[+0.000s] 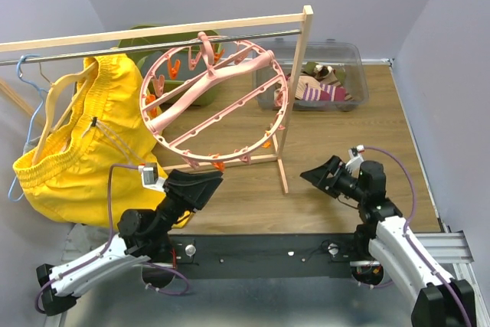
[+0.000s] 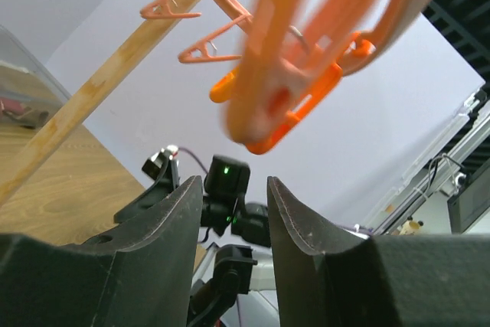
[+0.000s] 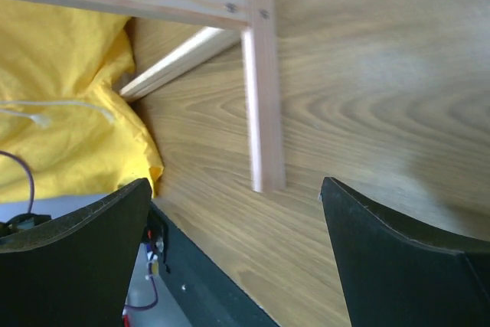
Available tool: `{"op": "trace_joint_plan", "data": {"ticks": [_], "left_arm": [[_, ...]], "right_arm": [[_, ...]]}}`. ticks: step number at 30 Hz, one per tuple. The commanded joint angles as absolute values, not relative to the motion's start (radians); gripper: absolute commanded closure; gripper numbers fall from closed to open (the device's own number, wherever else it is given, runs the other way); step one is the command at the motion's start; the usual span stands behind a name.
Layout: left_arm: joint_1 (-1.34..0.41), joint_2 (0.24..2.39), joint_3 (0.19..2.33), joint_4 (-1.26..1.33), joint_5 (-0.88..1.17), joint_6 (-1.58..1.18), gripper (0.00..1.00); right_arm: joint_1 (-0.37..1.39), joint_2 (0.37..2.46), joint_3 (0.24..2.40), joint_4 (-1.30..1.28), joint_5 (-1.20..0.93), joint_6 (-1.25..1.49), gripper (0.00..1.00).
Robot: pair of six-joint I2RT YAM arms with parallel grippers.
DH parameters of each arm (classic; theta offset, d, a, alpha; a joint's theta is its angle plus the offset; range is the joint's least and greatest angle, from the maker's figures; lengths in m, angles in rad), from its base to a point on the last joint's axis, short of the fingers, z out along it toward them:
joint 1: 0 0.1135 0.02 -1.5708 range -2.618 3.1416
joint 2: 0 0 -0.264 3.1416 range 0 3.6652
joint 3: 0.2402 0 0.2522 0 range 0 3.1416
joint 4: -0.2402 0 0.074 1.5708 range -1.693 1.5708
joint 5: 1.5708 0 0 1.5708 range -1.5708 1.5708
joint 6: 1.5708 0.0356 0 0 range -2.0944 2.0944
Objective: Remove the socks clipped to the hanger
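Currently I see no sock on the hanger (image 1: 207,86): its orange clips (image 1: 174,69) stand bare around the pink ring, which hooks over the wooden rack (image 1: 115,35). The socks (image 1: 318,91) lie in the clear bin (image 1: 348,55) at the table's far right. The left gripper (image 1: 200,183) sits just below the ring, fingers spread, holding nothing. The right gripper (image 1: 315,176) is low beside the rack's foot, fingers wide apart, empty. I judge removal complete or nearly so, though some far-side clips are partly hidden.
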State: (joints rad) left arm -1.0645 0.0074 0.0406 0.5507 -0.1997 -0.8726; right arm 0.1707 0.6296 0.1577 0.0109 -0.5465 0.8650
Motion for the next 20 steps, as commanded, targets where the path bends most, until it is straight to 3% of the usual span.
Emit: {"op": "trace_joint_plan", "data": {"ticks": [1,9,14,20], "left_arm": [[-1.066,-0.172,-0.164,0.537,-0.27,-0.908,0.53],[-1.065,-0.173,-0.164,0.503,-0.248,-0.923,0.53],[-1.065,-0.172,-0.164,0.488,-0.255,-0.928,0.54],[-1.065,-0.172,-0.164,0.474,-0.261,-0.936,0.54]], "right_arm": [[0.175,0.543,0.04,0.184,-0.482,0.943,0.0],[0.175,0.316,-0.13,0.189,-0.446,1.005,0.0],[0.173,0.105,-0.138,0.003,-0.385,0.988,0.0],[0.175,0.026,-0.14,-0.107,-0.336,1.015,0.0]]}}
